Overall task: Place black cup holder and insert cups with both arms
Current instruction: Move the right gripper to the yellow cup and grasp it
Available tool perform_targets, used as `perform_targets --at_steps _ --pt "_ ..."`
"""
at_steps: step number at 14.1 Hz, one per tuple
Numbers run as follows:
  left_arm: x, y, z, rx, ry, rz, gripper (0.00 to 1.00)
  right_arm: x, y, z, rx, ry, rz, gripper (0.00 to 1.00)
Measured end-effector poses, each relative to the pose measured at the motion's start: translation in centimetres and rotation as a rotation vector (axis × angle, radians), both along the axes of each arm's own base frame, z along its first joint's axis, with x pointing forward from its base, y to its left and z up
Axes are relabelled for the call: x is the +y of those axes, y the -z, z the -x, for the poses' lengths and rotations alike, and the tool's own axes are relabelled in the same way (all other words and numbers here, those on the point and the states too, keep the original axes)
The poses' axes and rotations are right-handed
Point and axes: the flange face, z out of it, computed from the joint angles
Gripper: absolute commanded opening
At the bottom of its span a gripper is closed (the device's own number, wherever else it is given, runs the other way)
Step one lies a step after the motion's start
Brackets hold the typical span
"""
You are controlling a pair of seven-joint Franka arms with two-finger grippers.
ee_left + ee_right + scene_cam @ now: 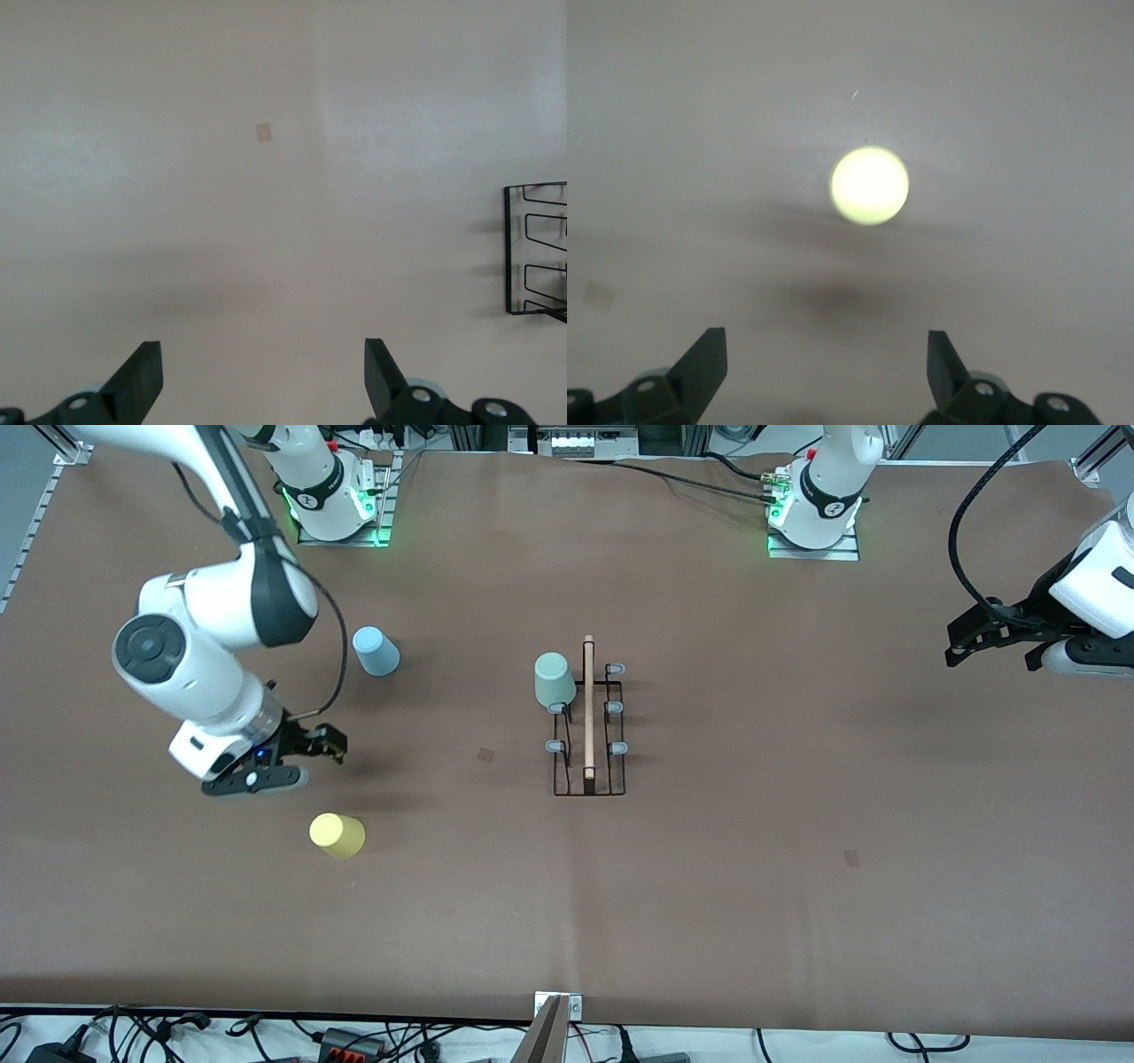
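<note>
The black cup holder [588, 731] stands mid-table, wooden rod handle on top; part of it shows in the left wrist view [534, 249]. A mint green cup [554, 679] sits upside down on a prong farthest from the front camera, on the side toward the right arm's end. A light blue cup [376, 650] and a yellow cup [337, 834] stand upside down toward the right arm's end. My right gripper [323, 746] hangs open and empty over the table between them; the yellow cup [869, 185] lies ahead of its fingertips [827, 363]. My left gripper [990, 651] waits open and empty [263, 372] over the left arm's end.
Small brown tape marks lie on the brown table cover [486, 754] [851, 857]; one shows in the left wrist view [264, 132]. Cables and a metal bracket [555, 1020] line the table edge nearest the front camera. The arm bases [332, 500] [815, 509] stand along the farthest edge.
</note>
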Motion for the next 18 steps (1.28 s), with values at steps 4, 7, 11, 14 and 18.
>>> perform_targets --at_steps 4,7,11,14,18 --pt "0.0 0.0 0.0 0.003 0.0 0.0 1.0 -1.3 3.3 -3.4 0.008 -0.034 0.003 1.0" --pt "-0.1 0.0 0.0 0.003 0.001 0.0 1.0 -1.2 5.7 -4.6 0.017 -0.036 0.0 1.0" --pt "-0.1 0.0 0.0 0.003 0.003 0.0 1.0 -1.0 7.7 -5.6 -0.017 -0.037 -0.011 1.0" --pt "-0.1 0.0 0.0 0.003 0.003 0.0 1.0 -0.8 8.9 -5.8 -0.027 -0.039 -0.015 1.0" --pt "-0.3 0.0 0.0 0.003 0.005 0.0 1.0 -0.6 11.8 -5.7 -0.007 -0.042 -0.016 1.0"
